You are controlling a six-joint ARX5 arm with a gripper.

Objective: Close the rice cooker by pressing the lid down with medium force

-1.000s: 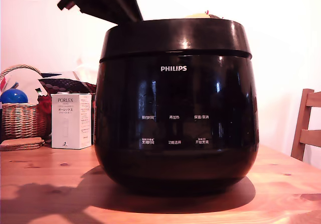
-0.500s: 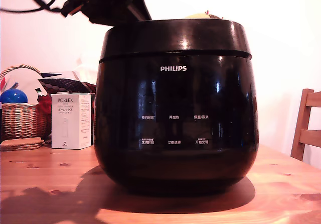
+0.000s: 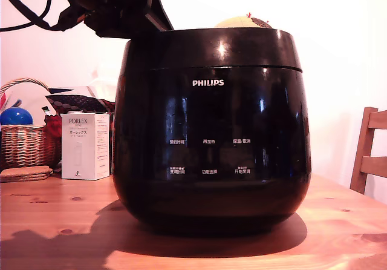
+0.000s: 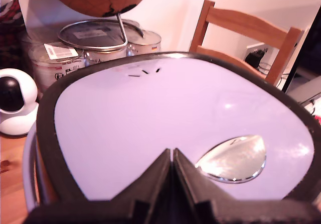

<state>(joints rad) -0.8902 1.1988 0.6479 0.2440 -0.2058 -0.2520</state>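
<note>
Jaws pressed together, tips resting on the lid (image 4: 165, 118), presumably to act as one blunt pusher. Gripper (image 4: 173, 156) sits above the rice cooker (image 3: 211, 131), which stands on the desk (image 3: 338, 233). Lid looks nearly seated; latch state unclear.

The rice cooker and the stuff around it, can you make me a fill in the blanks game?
1. The white logo on the rice cooker reads ____.
2. In the wrist view, the tool rests on the lid with its tips ____ together.
3. In the exterior view, the white box stands at the cooker's ____.
4. The ball in the wicker basket is ____.

Missing words: PHILIPS; closed; left; blue
</note>
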